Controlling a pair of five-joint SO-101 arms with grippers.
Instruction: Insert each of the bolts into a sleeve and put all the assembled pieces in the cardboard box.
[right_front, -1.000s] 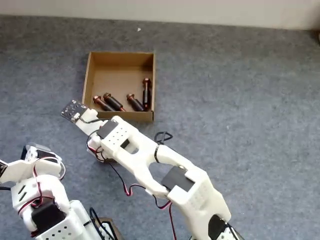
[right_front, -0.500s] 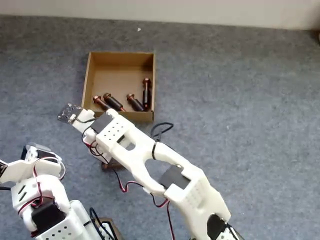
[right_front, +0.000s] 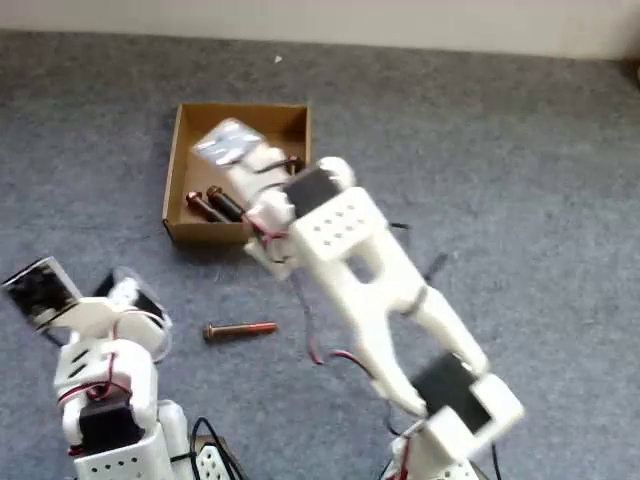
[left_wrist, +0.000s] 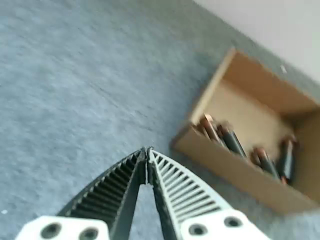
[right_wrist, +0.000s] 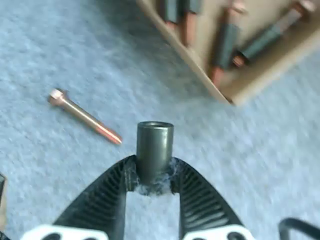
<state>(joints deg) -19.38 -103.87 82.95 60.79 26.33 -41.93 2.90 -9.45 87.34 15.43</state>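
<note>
A loose copper bolt (right_front: 240, 329) lies flat on the grey surface (right_front: 500, 150), at about 6 o'clock from the cardboard box (right_front: 178, 170) and apart from it. Its long axis runs from 9 to 3 o'clock, with the head at the 9 o'clock end. The right arm (right_front: 345, 240) stretches from 5 o'clock across the near half of the box and covers part of its floor in the high view. Two assembled pieces (right_front: 225, 203) show beside it, slanting with their copper heads toward 10 o'clock. The left wrist view looks into the box from the side and gives four pieces (left_wrist: 231, 141) lying along the near wall, three roughly parallel and the rightmost at an angle to them. The right wrist view shows the right claw (right_wrist: 153, 170) gripping a dark sleeve (right_wrist: 155, 145) by its lower end. The sleeve stands straight out between the fingers, its long axis in line with the claw and its hollow mouth facing away from the claw's base. Beyond it the bare bolt (right_wrist: 85, 116) lies on the surface and a corner of the box (right_wrist: 220, 92) with pieces inside. The left arm (right_front: 105, 365) sits at 7 o'clock. The left claw (left_wrist: 148, 152) is closed on nothing, its ribbed fingers meeting at the tips above the surface, short of the box (left_wrist: 235, 170).
</note>
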